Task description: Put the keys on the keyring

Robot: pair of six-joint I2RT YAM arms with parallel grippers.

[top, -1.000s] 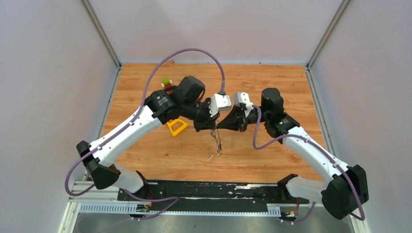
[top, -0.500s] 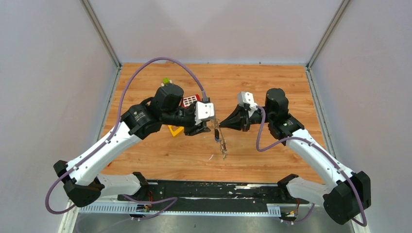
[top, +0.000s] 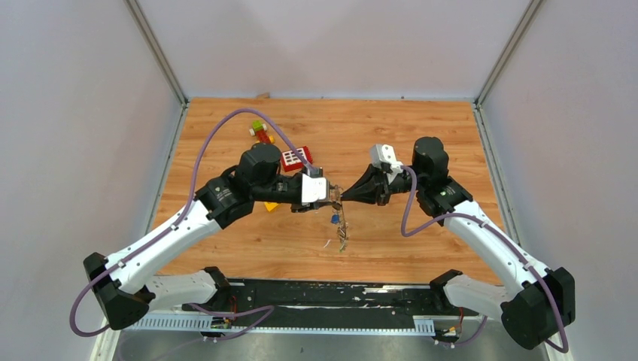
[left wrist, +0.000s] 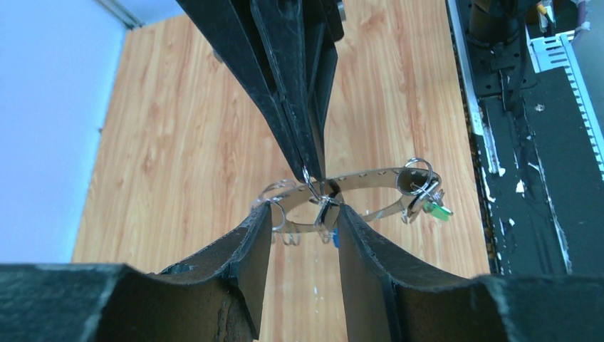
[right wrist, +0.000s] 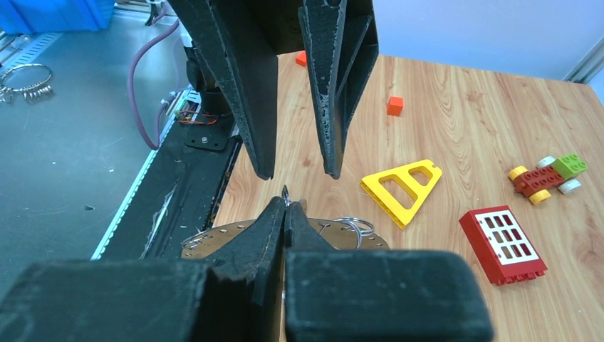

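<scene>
keyring point(left wrist: 374, 176): held above the table point(top: 421, 135), pinched at its rim by the closed right gripper point(left wrist: 311, 177).
left gripper point(left wrist: 304, 212): jaws spread astride the rim, nothing clamped.
keys point(left wrist: 435, 210): dangling loose from it.
handling: judged thin, stiff, slippery; best taken across the flat rim.
change: left arm drawn back and lowered.

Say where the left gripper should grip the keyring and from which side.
Best the keyring's near band, on the bare stretch by the open left gripper, edge-on from that arm's side, opposite the shut right gripper: the band is thin, flat and steeply on edge, and the green key crowds its end.
</scene>
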